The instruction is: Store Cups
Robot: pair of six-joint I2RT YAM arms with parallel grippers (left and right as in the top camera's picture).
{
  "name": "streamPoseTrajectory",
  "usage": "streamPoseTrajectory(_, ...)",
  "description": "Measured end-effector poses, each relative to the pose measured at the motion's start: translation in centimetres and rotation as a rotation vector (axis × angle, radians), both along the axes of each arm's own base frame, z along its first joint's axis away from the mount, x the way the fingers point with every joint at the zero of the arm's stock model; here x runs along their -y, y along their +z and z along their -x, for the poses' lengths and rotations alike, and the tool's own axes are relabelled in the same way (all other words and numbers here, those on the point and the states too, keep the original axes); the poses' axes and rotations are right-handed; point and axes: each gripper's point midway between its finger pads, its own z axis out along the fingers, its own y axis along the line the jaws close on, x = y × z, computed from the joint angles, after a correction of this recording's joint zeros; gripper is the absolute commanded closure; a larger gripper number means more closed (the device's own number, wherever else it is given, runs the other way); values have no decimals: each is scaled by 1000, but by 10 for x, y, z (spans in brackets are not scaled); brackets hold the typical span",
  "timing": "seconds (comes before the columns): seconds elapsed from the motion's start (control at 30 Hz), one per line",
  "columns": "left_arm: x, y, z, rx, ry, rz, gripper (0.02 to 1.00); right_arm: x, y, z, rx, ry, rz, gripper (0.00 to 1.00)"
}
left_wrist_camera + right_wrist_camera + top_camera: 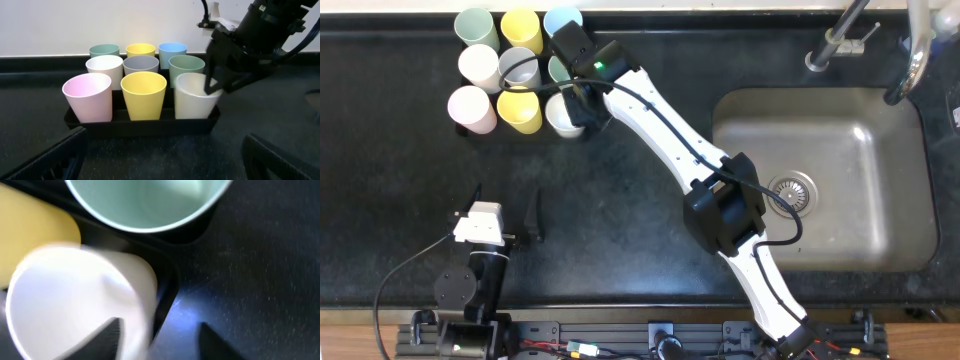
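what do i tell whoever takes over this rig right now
Left gripper: open, empty, low over the counter, facing the tray.
Right gripper: open, one finger inside the white cup, the other outside its wall.
Things: nine cups upright in the tray, three rows of three; the white cup is in the corner slot nearest the arms, on the sink side.
Done: every slot looks filled.
Left: probably just lift the right gripper clear without tipping the white cup.
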Motion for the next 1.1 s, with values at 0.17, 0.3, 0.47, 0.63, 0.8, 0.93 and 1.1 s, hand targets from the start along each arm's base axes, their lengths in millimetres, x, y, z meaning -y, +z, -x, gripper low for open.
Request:
streamPoseTrajectory(0.17, 0, 0, 0, 0, 0, 0, 18, -3, 4, -4, 16, 0, -25, 224)
streamPoseTrajectory(0.3, 0, 0, 0, 0, 0, 0, 18, 5, 36, -11, 58, -3, -70, 145)
streamPoseTrajectory(0.47, 0, 0, 0, 0, 0, 0, 18, 69, 134, -22, 178, -56, -138, 3)
streamPoseTrajectory(0.63, 0, 0, 0, 0, 0, 0, 18, 187, 224, -18, 330, -171, -127, 3)
streamPoseTrajectory(0.8, 0, 0, 0, 0, 0, 0, 18, 253, 242, 1, 416, -203, -67, 3)
streamPoseTrajectory(0.93, 0, 0, 0, 0, 0, 0, 18, 274, 223, 19, 456, -199, -42, 3)
streamPoseTrajectory(1.1, 0, 0, 0, 0, 0, 0, 18, 293, 209, 59, 579, -211, -51, 5)
